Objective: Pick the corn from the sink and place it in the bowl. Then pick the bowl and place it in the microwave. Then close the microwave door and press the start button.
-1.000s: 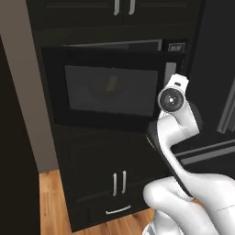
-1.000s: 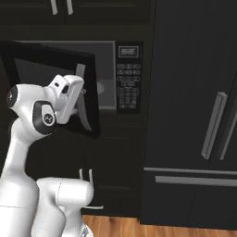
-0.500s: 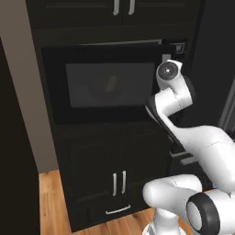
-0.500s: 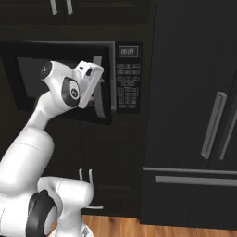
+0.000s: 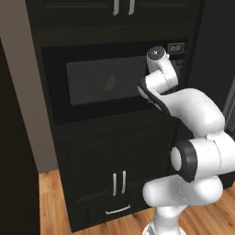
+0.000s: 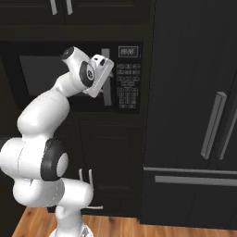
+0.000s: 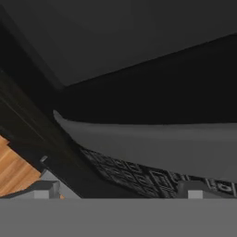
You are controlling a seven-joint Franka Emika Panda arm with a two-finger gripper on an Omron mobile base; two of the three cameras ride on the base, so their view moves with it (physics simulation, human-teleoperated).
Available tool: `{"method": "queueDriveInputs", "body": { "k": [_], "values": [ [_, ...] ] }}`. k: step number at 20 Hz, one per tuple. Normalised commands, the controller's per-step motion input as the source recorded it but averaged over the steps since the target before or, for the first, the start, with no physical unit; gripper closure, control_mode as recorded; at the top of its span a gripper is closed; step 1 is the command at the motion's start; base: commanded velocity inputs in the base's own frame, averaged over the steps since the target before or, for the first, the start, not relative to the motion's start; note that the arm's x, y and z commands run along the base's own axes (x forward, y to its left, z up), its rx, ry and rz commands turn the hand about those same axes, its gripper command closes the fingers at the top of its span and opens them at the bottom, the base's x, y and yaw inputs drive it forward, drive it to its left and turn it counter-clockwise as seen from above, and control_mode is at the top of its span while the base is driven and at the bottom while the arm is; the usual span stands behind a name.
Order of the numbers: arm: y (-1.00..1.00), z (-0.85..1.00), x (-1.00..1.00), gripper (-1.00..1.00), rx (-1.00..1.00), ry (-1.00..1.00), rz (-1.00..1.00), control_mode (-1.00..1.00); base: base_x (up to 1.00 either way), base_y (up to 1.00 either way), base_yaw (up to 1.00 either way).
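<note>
With the door (image 5: 98,85) shut against the microwave (image 6: 74,74), corn (image 5: 110,82) and bowl (image 5: 98,87) showed dimly behind its glass. The gripper (image 6: 107,74), fingers spread wide and empty, sat just left of the keypad (image 6: 127,88), seemingly lined up for the start button.

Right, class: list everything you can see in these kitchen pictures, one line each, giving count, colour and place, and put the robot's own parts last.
Built-in black microwave: one, black, set in the dark cabinet wall.
Wide black microwave door: one, black with a dark glass window, looks shut.
Keypad panel: one, black with pale keys, right of the door, small display above.
Tall black fridge: one, black with silver handles, right of the microwave.
Lower cabinet doors: two, black, under the microwave.
Wooden floor: one, orange-brown, below.
Robot arm: one, white with dark joints.
Tool: one, white, before the door's handle side, open, holding nothing.
</note>
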Motion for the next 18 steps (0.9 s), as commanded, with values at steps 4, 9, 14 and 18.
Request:
{"method": "queueDriveInputs", "body": {
  "k": [4, 9, 14, 18],
  "values": [
    [0.00, -0.51, 1.00, -1.00, -0.01, 0.12, 0.02, -1.00, 0.00, 0.00, 0.00],
    [0.00, -0.19, 0.51, -1.00, 0.00, 0.09, 0.03, -1.00, 0.00, 0.00, 0.00],
    [-0.29, 0.11, -0.53, -1.00, 0.04, -0.09, 0.12, -1.00, 0.00, 0.00, 0.00],
    [-0.58, 0.19, -1.00, -1.00, 0.12, -0.11, 0.30, -1.00, 0.00, 0.00, 0.00]
  ]
}}
